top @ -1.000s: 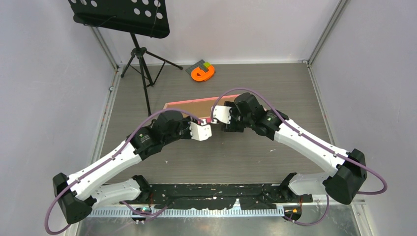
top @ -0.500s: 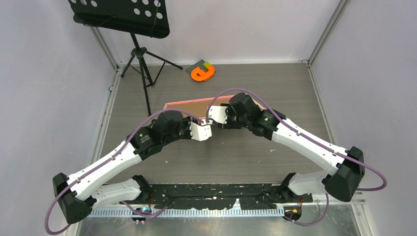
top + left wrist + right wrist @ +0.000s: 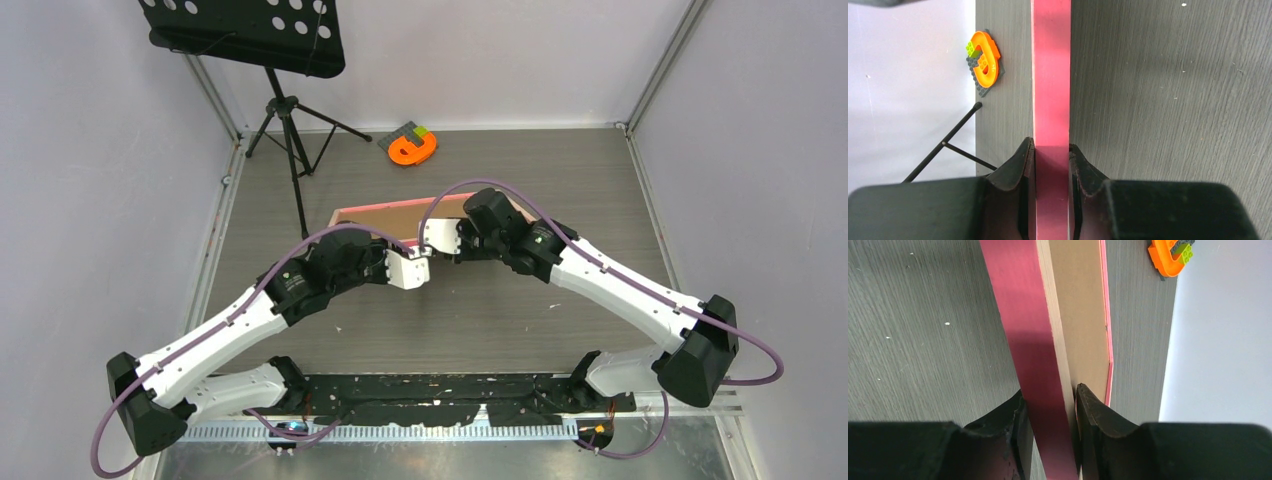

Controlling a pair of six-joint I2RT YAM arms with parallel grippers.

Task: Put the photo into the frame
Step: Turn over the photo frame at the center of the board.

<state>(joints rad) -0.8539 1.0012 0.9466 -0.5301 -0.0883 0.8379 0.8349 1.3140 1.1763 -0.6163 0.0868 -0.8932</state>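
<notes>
I am holding the frame (image 3: 1050, 75) up off the tabletop (image 3: 480, 310) with both arms, at about 12 o'clock from my bases. It is tilting, not lying flat. In the view from above its brown face is turning up toward the camera, with the narrow pink border running around it.

Inside that border the plain brown backing board (image 3: 1080, 315) is sitting, filling the opening as far as I can see. Which side of it is facing me I cannot tell.

My left fingers (image 3: 1020, 172) are clamping narrowly on the pink edge of the frame, one pad pressing on each face. The edge is running straight away from them toward 12 o'clock in the left wrist view.

My right fingers (image 3: 1010, 422) are sitting narrow around the same near edge, just to the right of the left ones. One is lying against the pink side and the other against the board side, with no gap showing. In the view from above the two sets of fingers are almost meeting at the middle of the near edge.

Beyond the frame at 12 o'clock, well apart from it, an orange ring on a dark brick plate (image 3: 413, 147) is lying by the back wall. A black music stand (image 3: 285, 110) is standing at about 10 o'clock.
</notes>
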